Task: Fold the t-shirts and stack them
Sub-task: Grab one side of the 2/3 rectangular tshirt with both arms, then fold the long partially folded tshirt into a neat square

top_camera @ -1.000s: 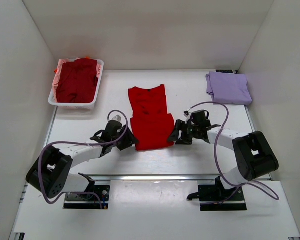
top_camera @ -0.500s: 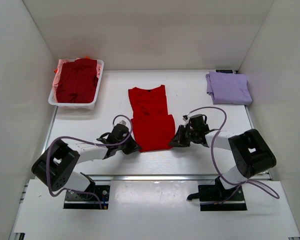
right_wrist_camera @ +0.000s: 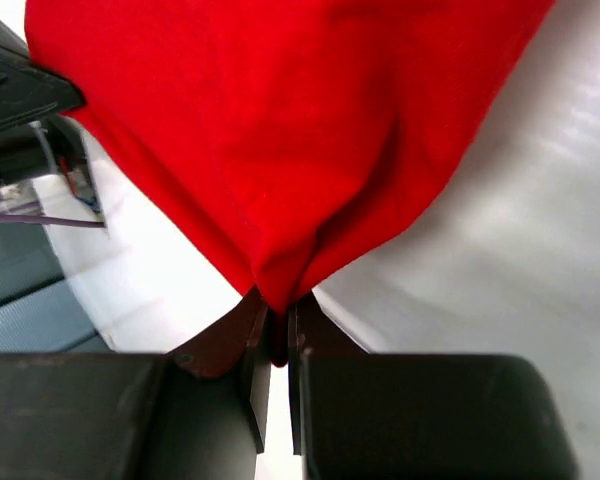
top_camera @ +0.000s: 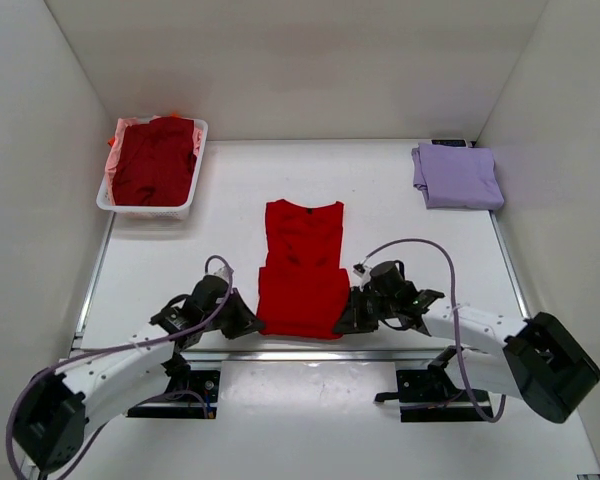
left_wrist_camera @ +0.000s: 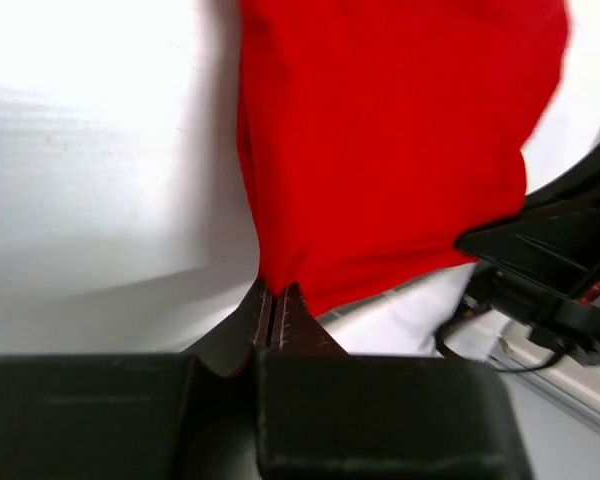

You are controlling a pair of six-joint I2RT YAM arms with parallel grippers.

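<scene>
A bright red t-shirt point(top_camera: 302, 268) lies in the middle of the table, its collar at the far end and its lower part near the front edge. My left gripper point(top_camera: 248, 322) is shut on the shirt's near left corner; in the left wrist view the red cloth point(left_wrist_camera: 380, 150) runs into the closed jaws of that gripper point(left_wrist_camera: 276, 300). My right gripper point(top_camera: 346, 322) is shut on the near right corner, with the red cloth point(right_wrist_camera: 280, 140) pinched between the fingers of that gripper point(right_wrist_camera: 277, 325). A folded lavender t-shirt point(top_camera: 457, 175) lies at the back right. Dark maroon and pink t-shirts point(top_camera: 155, 160) fill the basket.
A white plastic basket point(top_camera: 193, 182) stands at the back left. White walls enclose the table on three sides. The arm bases point(top_camera: 175, 385) and a metal rail run along the near edge, just in front of the red shirt's hem.
Both grippers closed on the red shirt's near corners and pulled it toward the front edge. The whole shirt slid nearer, and both arms drew back.
</scene>
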